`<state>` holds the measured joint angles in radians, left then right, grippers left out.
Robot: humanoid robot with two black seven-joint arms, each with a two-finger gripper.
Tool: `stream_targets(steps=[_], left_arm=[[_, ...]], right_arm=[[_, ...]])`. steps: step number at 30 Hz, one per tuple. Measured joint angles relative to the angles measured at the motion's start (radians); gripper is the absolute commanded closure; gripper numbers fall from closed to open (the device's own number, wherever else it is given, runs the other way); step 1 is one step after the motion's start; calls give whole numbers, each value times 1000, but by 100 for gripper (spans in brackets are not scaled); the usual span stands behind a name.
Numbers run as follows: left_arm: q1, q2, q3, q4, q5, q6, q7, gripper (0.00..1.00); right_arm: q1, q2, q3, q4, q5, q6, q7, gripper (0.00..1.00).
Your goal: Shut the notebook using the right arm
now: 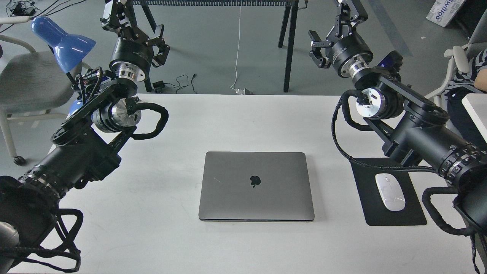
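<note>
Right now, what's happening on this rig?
Nothing is being handled at this moment. The notebook lies shut and flat on the white table, lid logo up, so the closing looks done. The right gripper is raised past the table's far edge, open and empty, well clear of the lid. The left gripper is likewise lifted and holds nothing. A white mouse sits on a black mouse pad to the notebook's right, untouched.
</note>
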<state>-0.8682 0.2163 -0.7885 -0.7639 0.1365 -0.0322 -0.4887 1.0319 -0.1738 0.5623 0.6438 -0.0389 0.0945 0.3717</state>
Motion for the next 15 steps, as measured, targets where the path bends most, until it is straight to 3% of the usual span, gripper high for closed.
stream_targets(steps=[6,15], left_arm=[[0,0,0,0,0,0,0,0],[0,0,0,0,-1,0,0,0]], right_arm=[[-49,32,154,5,1,5,2,0],[-73,39,196,22,1,14,11,0]])
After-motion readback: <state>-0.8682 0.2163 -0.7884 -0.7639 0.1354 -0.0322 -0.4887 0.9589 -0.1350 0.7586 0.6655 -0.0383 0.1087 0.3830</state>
